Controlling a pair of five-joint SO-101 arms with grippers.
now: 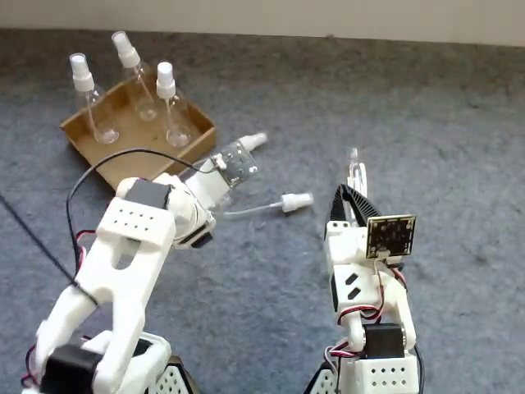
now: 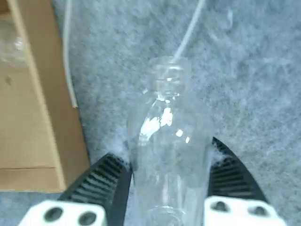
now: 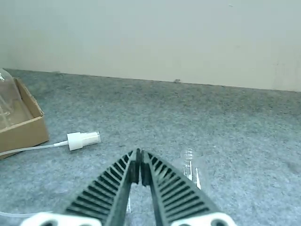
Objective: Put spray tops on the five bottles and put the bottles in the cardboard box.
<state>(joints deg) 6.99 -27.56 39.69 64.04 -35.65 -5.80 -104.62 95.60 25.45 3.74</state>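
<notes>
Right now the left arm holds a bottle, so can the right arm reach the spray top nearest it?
Probably yes: the spray top lies on open carpet near the right gripper, nothing between. The gripper is shut and must open first.

Overall light: bright, even and diffuse in all three views.
Shadows: faint and soft-edged on the table point(image 1: 271, 279), a little darker just beside the arm bases.
Glare: small white highlights on the clear bottle point(image 2: 164, 108) held in the left gripper point(image 2: 167, 150); weaker glints on the bottles in the cardboard box point(image 1: 86, 144).
Wall: the wall point(image 3: 155, 37) is evenly lit, with no hot spots.
Box interior: pale in the left wrist view.
</notes>
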